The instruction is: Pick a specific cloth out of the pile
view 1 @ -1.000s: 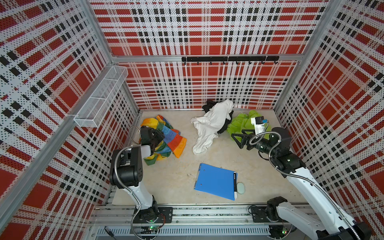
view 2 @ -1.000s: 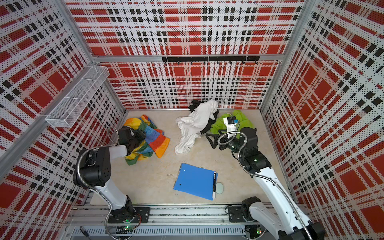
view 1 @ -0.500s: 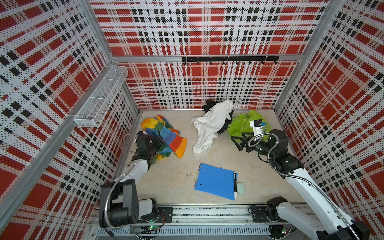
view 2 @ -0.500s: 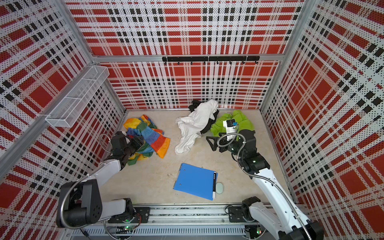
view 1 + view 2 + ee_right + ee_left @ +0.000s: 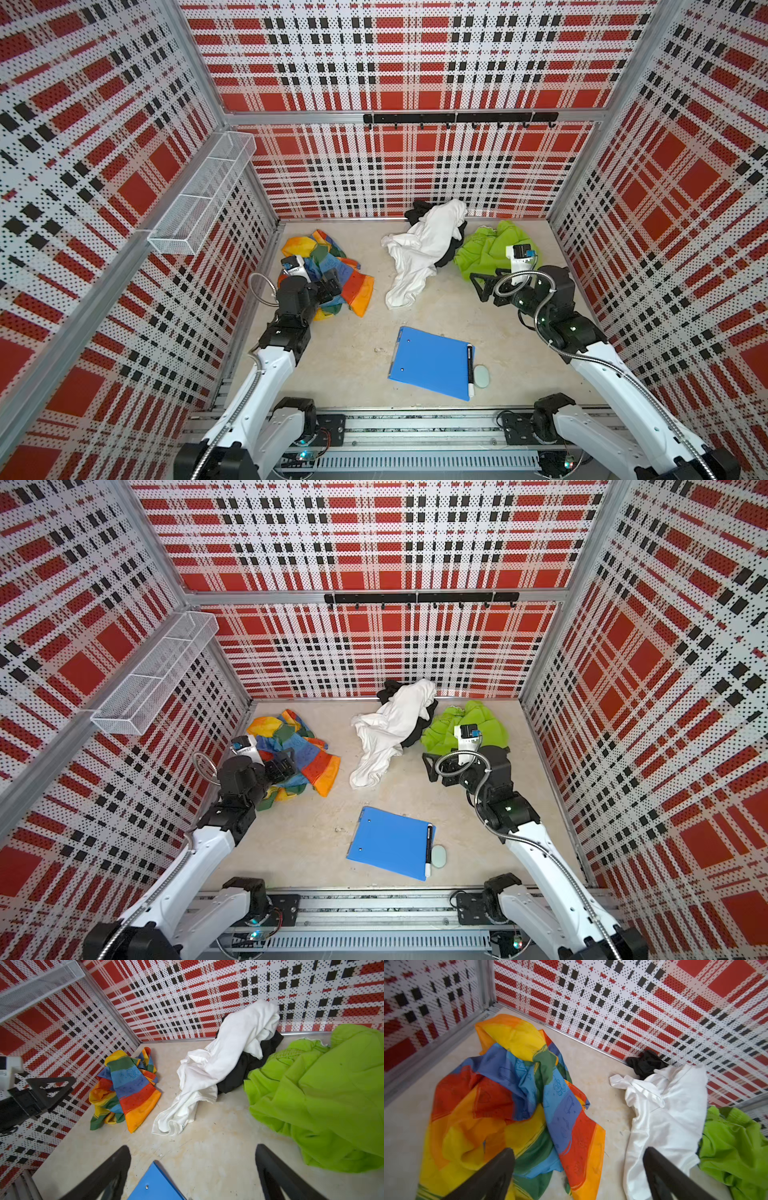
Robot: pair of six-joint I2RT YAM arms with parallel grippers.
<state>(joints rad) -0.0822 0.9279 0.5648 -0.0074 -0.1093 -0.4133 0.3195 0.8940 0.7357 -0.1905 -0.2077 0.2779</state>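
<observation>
The cloth [image 5: 353, 286] [image 5: 318, 766] [image 5: 512, 1105] [image 5: 133, 1095], thin, shiny and in rainbow blocks, lies crumpled on the floor by the left wall. It is apart from the pile [image 5: 424, 249] [image 5: 390, 729] of white, black and lime-green fabric at the back. My left gripper [image 5: 332, 283] [image 5: 286, 767] [image 5: 578, 1151] hangs open over the cloth's near part and holds nothing. My right gripper [image 5: 481, 286] [image 5: 432, 766] [image 5: 192, 1149] is open and empty over bare floor, in front of the lime-green cloth [image 5: 486, 249] [image 5: 322, 1095].
A blue clipboard [image 5: 428, 361] [image 5: 390, 845] with a black pen [image 5: 469, 370] and a pale oval thing [image 5: 482, 376] lies at the front middle. A white wire basket [image 5: 199, 203] hangs on the left wall and a black hook rail [image 5: 457, 118] on the back wall. Plaid walls enclose three sides.
My left gripper has opened and let go of the rainbow cloth, which has settled on the floor. The left arm has drawn its elbow back. The right gripper has barely moved.
</observation>
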